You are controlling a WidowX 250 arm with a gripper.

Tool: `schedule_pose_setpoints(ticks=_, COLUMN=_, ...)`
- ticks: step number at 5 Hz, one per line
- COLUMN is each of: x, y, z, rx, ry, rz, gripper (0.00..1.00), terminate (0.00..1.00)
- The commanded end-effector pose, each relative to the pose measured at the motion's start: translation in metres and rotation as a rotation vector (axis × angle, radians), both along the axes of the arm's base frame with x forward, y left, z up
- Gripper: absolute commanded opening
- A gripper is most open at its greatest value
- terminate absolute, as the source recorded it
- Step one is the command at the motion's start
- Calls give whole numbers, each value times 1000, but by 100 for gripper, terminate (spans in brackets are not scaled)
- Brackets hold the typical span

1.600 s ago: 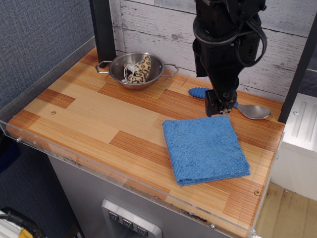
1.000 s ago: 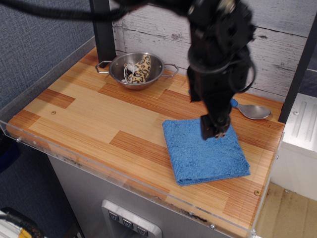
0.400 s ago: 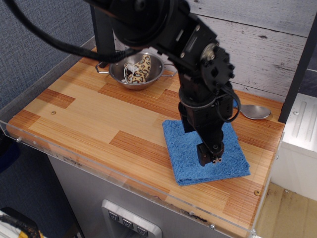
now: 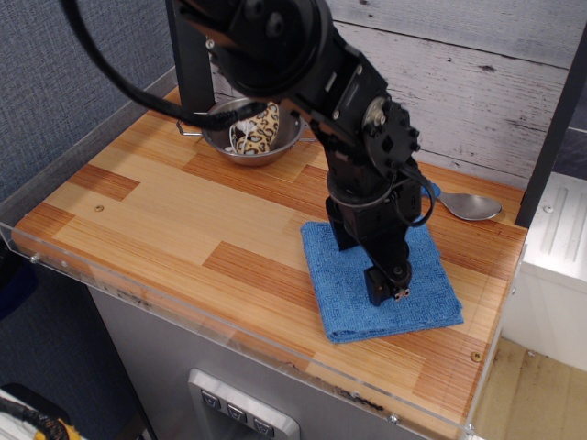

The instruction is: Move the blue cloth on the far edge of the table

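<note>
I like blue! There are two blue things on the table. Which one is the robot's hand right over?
The blue cloth, the big flat square. The gripper is down over it. The spoon with the blue handle lies farther back by the wall.

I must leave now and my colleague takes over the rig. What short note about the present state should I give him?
Gripper: low over the blue cloth, tip pointing down at the cloth's middle. Whether it is open or shut, and whether it touches the cloth, cannot be told from this view.
Blue cloth: lies folded and flat at the near right part of the table, close to the front rim.
Other things: steel bowl at the far left edge, spoon at the far right.
Done: the arm is in place above the cloth.
Left: grasp the cloth and bring it to the far edge.
</note>
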State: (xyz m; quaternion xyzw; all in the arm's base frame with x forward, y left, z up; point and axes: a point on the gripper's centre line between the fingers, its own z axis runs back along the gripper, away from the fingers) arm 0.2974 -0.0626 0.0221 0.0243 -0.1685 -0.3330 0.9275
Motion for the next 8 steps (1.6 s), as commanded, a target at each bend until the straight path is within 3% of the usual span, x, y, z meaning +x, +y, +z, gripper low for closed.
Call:
schedule_pose_setpoints(ticks=1, x=-8, y=-16, z=-24, rx=-79, ry=24, rz=40, gripper=100, terminate=0)
schedule_pose_setpoints(ticks=3, x=-27, y=-5, z=-22, rx=-46, ry=47, rz=74, gripper=100, terminate=0)
schedule_pose_setpoints(ticks=5, x=-40, y=30, z=-13, rx=5, ry=59, rz=170, gripper=100, terminate=0)
schedule_pose_setpoints(ticks=8, x=-64, y=94, z=-34, rx=59, ry=103, rz=341, gripper=100, terminate=0)
